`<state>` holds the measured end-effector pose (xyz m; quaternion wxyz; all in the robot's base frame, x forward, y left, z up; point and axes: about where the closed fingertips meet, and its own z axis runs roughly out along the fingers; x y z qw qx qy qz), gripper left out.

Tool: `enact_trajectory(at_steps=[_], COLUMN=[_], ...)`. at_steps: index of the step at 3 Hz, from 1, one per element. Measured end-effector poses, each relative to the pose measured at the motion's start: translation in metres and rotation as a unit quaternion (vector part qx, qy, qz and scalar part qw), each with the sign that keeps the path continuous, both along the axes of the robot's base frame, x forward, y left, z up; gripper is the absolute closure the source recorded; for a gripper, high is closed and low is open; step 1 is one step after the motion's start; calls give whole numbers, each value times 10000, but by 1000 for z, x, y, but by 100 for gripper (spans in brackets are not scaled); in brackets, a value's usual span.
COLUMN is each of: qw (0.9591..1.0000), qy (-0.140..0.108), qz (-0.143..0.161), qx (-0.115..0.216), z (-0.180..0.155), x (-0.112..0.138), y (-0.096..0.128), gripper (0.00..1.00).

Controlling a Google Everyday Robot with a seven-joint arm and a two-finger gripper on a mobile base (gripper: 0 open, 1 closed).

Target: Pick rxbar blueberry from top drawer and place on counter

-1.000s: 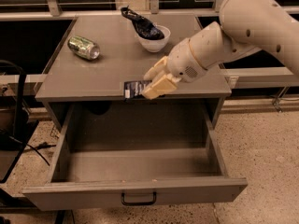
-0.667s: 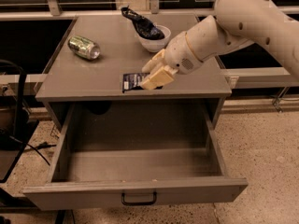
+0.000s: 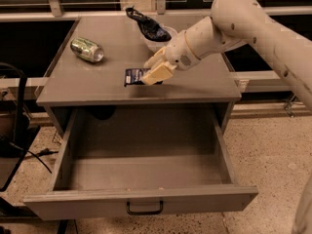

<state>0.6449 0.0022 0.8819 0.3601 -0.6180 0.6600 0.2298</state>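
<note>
The rxbar blueberry [image 3: 133, 76], a dark navy bar with white lettering, is over the counter [image 3: 87, 84] near its front middle, low on or just above the surface. My gripper [image 3: 157, 70] is shut on the bar's right end, with the tan fingers [image 3: 158, 74] closed around it. The white arm reaches in from the upper right. The top drawer [image 3: 141, 199] is pulled fully open below the counter, with nothing showing inside; its black handle [image 3: 145, 209] is at the front.
A green can [image 3: 87, 49] lies on its side at the counter's back left. A white bowl [image 3: 168, 34] holding a dark bag [image 3: 146, 24] stands at the back middle, just behind my gripper. Cables and a dark frame are on the floor at left.
My gripper has carried the bar from the counter's front edge farther back over the counter. The drawer stays open.
</note>
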Motion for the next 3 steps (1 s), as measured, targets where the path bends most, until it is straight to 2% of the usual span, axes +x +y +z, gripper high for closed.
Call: enact_trajectory(at_steps=[1, 3], qw=[9998, 9991], qy=[131, 334], qz=[-62, -115], qx=[148, 254], z=[-18, -42], x=[13, 16], y=[5, 9], gripper=[100, 100])
